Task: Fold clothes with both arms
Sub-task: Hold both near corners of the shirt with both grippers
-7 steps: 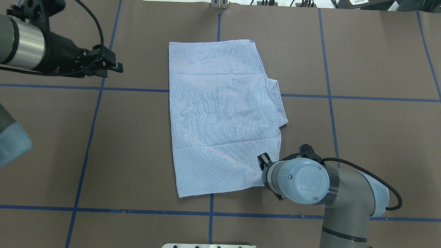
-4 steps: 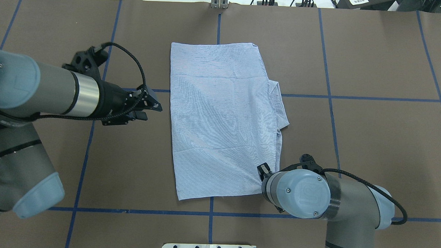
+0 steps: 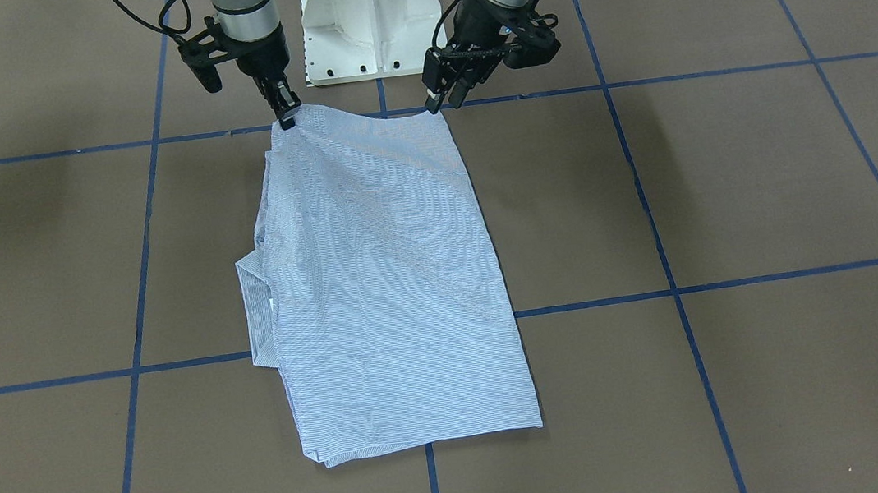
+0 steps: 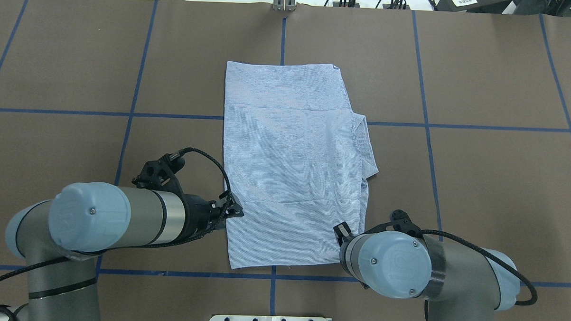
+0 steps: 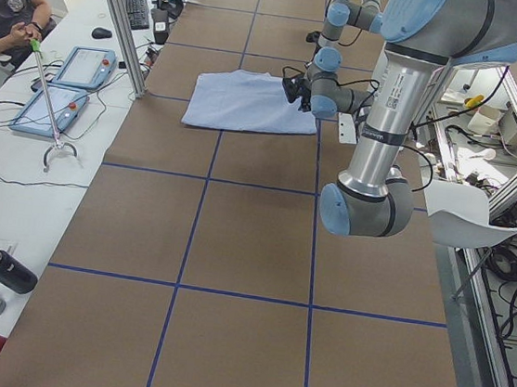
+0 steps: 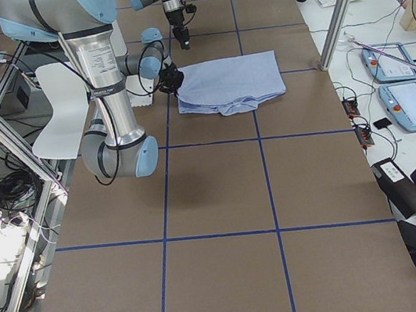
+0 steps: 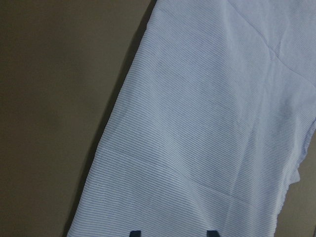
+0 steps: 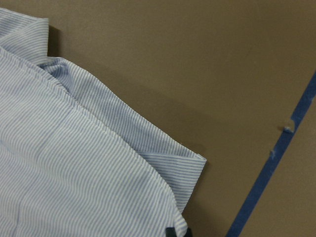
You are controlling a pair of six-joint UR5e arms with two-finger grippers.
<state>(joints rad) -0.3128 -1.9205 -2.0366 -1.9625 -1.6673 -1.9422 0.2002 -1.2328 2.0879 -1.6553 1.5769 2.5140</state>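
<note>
Pinching a corner, is the right gripper (image 3: 285, 116)?

Yes. Its fingers are pressed together on the shirt (image 4: 290, 170) at the near corner on the robot's right side. In the front-facing view the cloth rises a little to meet them.

And the left gripper (image 3: 444, 97)?

Spread. The left wrist view shows its two fingertips (image 7: 134, 232) apart with striped cloth below them. It hangs over the shirt close to the other near corner and holds nothing.

Why are both at that end?

My reading is this. The shirt lies as a long rectangle in the middle of the table (image 4: 479, 196), running lengthwise away from the robot. A collar-like flap (image 4: 366, 144) juts from its right edge. Taking both near corners would let the arms carry that end over to the far end and halve the rectangle.

So what does the next move call for?

Probably the left fingers dropping and closing on their corner. The right one seems about to open and let go of its corner.
</note>
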